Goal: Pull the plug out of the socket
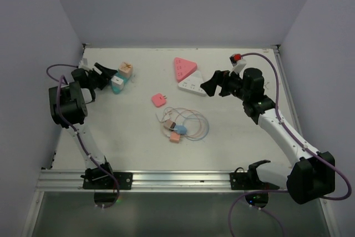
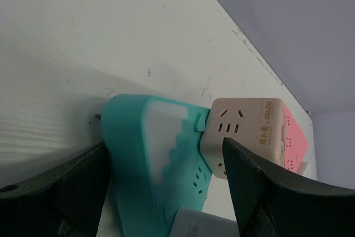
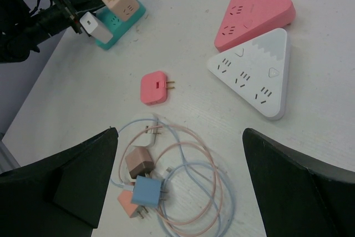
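A teal socket strip (image 2: 133,159) lies at the far left of the table, with a white-grey plug (image 2: 202,223) sitting in its near end and a beige cube socket (image 2: 249,131) against its far end. My left gripper (image 2: 163,142) is open, one finger on each side of the teal strip, with the plug low between them. In the top view the left gripper (image 1: 108,75) is right at the teal strip (image 1: 118,85). The right wrist view shows the plug (image 3: 89,24) at the left fingertips. My right gripper (image 1: 213,84) is open and empty above the table's middle.
A pink triangular socket (image 1: 184,67) and a white triangular socket (image 1: 191,86) lie at the back centre. A loose pink plug (image 1: 159,100) and a coil of cables with several small chargers (image 1: 180,125) lie mid-table. Walls stand close on the left, right and back.
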`<act>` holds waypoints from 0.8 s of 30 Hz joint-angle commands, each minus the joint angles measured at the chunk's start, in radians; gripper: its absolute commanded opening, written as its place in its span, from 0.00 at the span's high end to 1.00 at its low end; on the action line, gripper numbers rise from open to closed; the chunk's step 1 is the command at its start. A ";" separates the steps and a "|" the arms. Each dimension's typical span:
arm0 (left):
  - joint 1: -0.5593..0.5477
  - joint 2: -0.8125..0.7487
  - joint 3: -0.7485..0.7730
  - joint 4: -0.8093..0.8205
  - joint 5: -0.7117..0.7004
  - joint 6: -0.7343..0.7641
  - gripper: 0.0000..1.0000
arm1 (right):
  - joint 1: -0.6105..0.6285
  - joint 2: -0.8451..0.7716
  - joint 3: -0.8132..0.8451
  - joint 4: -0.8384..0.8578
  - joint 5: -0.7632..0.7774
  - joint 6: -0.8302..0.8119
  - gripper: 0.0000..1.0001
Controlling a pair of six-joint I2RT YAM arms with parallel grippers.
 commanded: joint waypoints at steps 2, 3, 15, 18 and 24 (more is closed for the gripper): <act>-0.048 -0.055 -0.124 0.151 -0.069 -0.111 0.18 | 0.008 -0.005 -0.003 0.027 -0.006 -0.022 0.01; -0.045 -0.069 -0.148 0.201 -0.081 -0.129 0.17 | 0.007 -0.005 -0.003 0.027 -0.004 -0.020 0.01; -0.028 -0.158 -0.379 0.291 -0.134 -0.140 0.16 | 0.010 0.001 -0.012 0.039 -0.001 -0.019 0.01; -0.028 -0.135 -0.369 0.286 -0.124 -0.131 0.17 | 0.011 0.000 -0.014 0.041 -0.004 -0.019 0.01; -0.028 -0.074 -0.290 0.263 -0.109 -0.140 0.22 | 0.014 0.000 -0.016 0.042 -0.001 -0.020 0.01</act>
